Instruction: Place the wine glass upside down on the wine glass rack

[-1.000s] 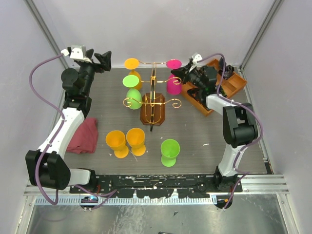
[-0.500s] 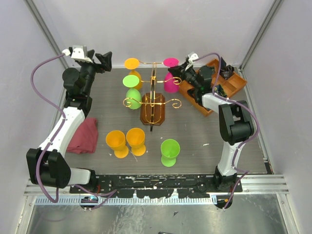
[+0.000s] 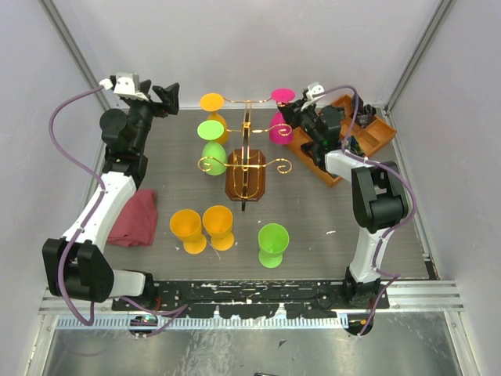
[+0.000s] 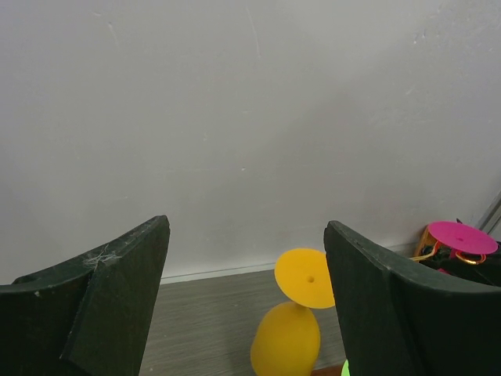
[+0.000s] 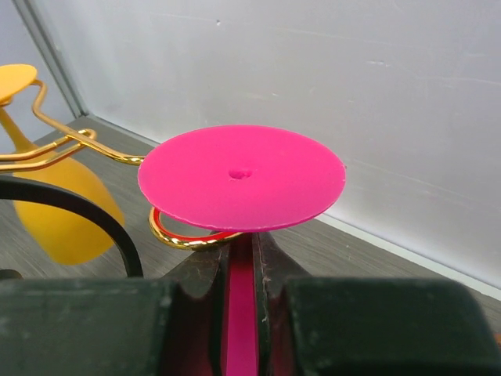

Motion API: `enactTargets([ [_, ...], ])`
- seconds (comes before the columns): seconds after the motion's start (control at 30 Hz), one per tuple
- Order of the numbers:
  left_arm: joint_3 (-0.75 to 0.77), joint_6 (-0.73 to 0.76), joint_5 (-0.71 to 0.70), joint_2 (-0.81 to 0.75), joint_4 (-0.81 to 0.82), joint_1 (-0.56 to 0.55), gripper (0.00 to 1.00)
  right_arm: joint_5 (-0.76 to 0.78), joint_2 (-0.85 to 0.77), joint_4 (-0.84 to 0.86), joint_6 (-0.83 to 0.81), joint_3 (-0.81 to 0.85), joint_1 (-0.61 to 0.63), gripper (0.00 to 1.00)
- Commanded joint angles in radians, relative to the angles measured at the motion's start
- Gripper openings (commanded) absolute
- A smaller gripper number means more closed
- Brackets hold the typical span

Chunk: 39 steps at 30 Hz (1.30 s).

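Observation:
My right gripper [image 5: 243,262] is shut on the stem of a pink wine glass [image 5: 241,176], which it holds upside down with the round foot on top. A gold wire scroll [image 5: 182,236] of the wine glass rack [image 3: 246,174] lies just under the left side of the foot, beside the stem. From above, the pink glass [image 3: 280,125] hangs at the rack's right arm, with the right gripper [image 3: 293,119] to its right. My left gripper [image 3: 167,95] is raised at the back left, open and empty. Its wrist view looks past the gripper [image 4: 246,235] at an orange glass [image 4: 290,337].
One orange glass [image 3: 212,103] and one green glass [image 3: 210,129] hang upside down on the rack's left arms. Two orange glasses [image 3: 218,224] and a green one [image 3: 273,243] stand on the table in front. An orange tray [image 3: 376,135] sits at the back right, a red cloth [image 3: 135,218] at the left.
My right gripper has carried the pink glass slightly up and back, toward the rack's right arm. The left arm has not moved.

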Motion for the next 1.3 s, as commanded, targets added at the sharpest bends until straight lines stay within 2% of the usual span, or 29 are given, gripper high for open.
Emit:
enactTargets([
  [0.0,-0.008,0.001,-0.001,-0.017,0.019,0.004,0.87,0.045,-0.055,0.061,-0.020,-0.027,-0.004,0.03],
  [0.37,-0.025,0.002,-0.004,-0.035,0.021,0.006,0.87,-0.029,-0.110,0.060,-0.082,-0.098,0.031,0.04],
  [0.6,-0.044,0.000,-0.007,-0.058,0.018,0.006,0.87,-0.041,-0.124,0.035,-0.105,-0.101,0.045,0.11],
  [0.73,-0.052,-0.003,-0.006,-0.063,0.018,0.007,0.87,-0.038,-0.135,0.007,-0.119,-0.109,0.046,0.19],
  [0.9,-0.061,-0.012,-0.006,-0.063,0.018,0.006,0.87,0.014,-0.177,-0.013,-0.147,-0.162,0.045,0.40],
  [1.03,-0.064,-0.015,-0.006,-0.063,0.019,0.007,0.87,0.056,-0.209,-0.036,-0.168,-0.197,0.045,0.51],
  [1.27,-0.063,-0.017,-0.010,-0.098,0.012,0.007,0.87,0.106,-0.258,-0.068,-0.165,-0.258,0.030,0.54],
])
